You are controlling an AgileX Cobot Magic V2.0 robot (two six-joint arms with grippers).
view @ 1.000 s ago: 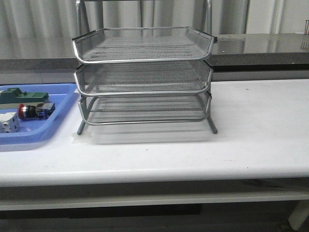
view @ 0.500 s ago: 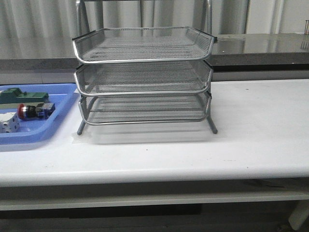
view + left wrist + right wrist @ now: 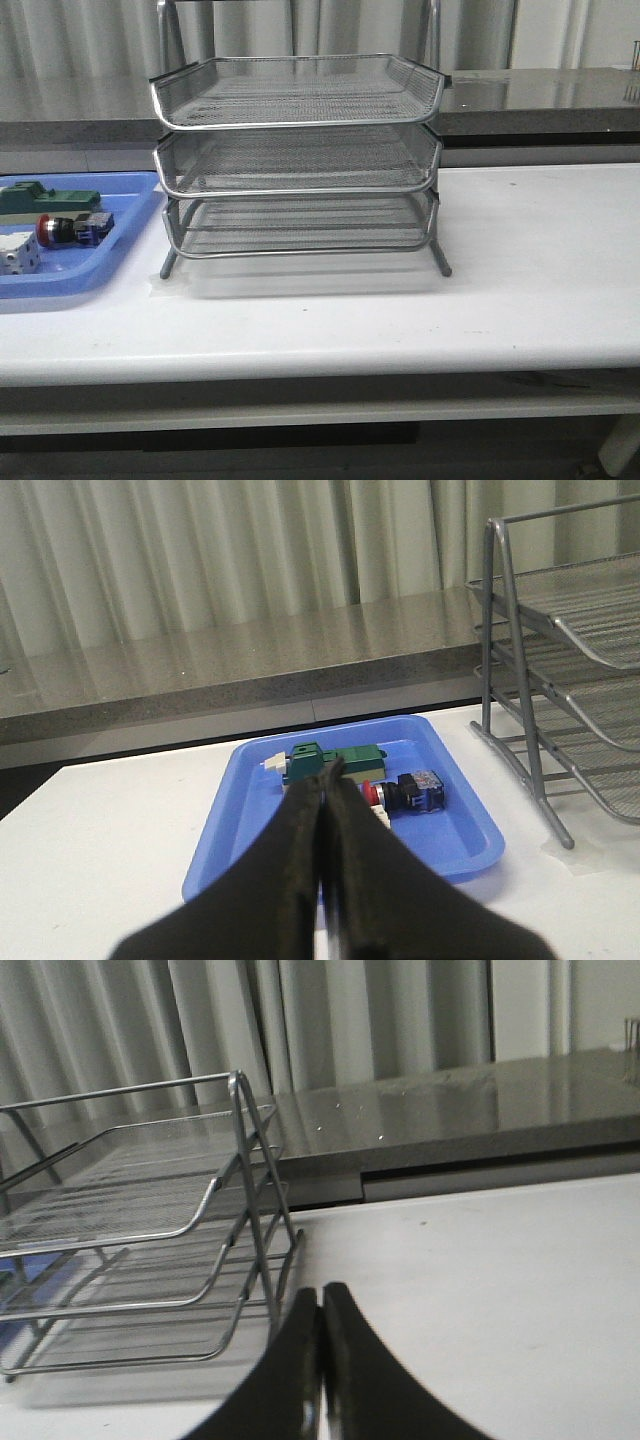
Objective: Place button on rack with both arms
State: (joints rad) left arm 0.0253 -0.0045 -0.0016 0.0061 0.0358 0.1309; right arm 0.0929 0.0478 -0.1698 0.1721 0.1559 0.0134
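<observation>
The button [image 3: 72, 229] with red cap and blue rear block lies on its side in the blue tray [image 3: 118, 244] at the table's left; it also shows in the left wrist view [image 3: 410, 790]. The three-tier wire-mesh rack [image 3: 298, 160] stands mid-table, all trays pushed in and empty. It shows in the left wrist view [image 3: 560, 670] and the right wrist view [image 3: 130, 1230]. Neither arm shows in the front view. My left gripper [image 3: 325, 775] is shut and empty, held above the table short of the blue tray. My right gripper [image 3: 321, 1295] is shut and empty, held above the table short of the rack.
A green block [image 3: 45, 198] and a white cube [image 3: 18, 252] lie in the blue tray [image 3: 240, 820] next to the button. A grey ledge [image 3: 560, 100] runs behind the table. The white table top [image 3: 540, 260] stretches right of the rack.
</observation>
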